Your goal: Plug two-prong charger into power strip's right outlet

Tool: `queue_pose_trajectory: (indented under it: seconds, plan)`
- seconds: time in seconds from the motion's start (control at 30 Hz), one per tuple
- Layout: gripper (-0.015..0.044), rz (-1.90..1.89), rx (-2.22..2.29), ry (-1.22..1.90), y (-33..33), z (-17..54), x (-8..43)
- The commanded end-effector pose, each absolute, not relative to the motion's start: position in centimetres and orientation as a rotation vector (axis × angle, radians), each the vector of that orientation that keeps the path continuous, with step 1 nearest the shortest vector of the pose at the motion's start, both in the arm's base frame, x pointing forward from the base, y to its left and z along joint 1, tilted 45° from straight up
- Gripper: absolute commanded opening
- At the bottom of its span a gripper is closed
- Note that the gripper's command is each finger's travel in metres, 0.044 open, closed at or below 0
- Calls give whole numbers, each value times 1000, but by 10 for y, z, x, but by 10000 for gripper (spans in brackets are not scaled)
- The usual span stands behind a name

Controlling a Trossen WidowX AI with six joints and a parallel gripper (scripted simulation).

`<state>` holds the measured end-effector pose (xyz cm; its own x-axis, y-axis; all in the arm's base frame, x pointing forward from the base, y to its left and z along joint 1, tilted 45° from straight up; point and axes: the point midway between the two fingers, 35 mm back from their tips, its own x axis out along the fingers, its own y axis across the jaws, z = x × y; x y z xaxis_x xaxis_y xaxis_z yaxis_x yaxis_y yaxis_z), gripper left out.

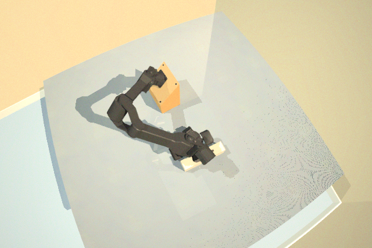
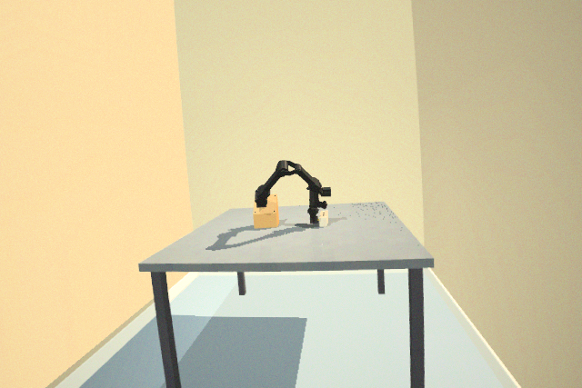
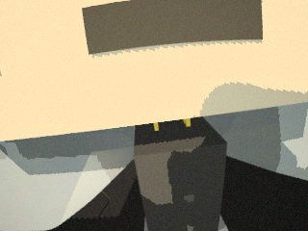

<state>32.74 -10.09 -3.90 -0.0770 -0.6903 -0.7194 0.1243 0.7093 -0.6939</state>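
Note:
The cream power strip (image 1: 219, 148) (image 2: 323, 220) (image 3: 140, 91) lies on the table under and beside the end of the arm. It fills the upper part of the wrist view, with a dark rectangle on it. My gripper (image 2: 313, 221) (image 3: 171, 162) is low over the table, right against the strip, and shut on the black charger (image 3: 199, 166). Only short stubs of the two yellow prongs show between the charger body and the strip's edge; their front ends are hidden by the strip. Which outlet they face, and whether they are in its slots, cannot be seen.
An orange block (image 1: 170, 98) (image 2: 265, 220) with a sloped top stands under the arm's base. The grey table (image 1: 120, 185) (image 2: 291, 252) carries everything. The arm (image 1: 156, 136) (image 2: 286, 166) arches over the table from base to strip.

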Motion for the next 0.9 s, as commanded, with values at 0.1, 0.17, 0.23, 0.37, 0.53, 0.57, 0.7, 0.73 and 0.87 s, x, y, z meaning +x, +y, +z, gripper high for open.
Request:
queue_pose_trajectory:
  seconds: [0.1,0.17,0.23,0.37,0.53,0.57,0.7,0.73,0.87]
  plan:
    - [0,-719,-493,1507,-102,-38,330]
    - [0,-719,-493,1507,-102,-38,331]
    - [0,-719,-493,1507,-102,-37,332]
    - [0,-719,-493,1507,-102,-37,333]
    - [0,-719,-493,1506,-102,-37,334]
    - [0,-719,-493,1506,-102,-37,335]
    - [0,-719,-493,1506,-102,-37,336]
    - [0,-719,-493,1506,-102,-37,336]
    - [0,-719,-493,1506,-102,-37,337]
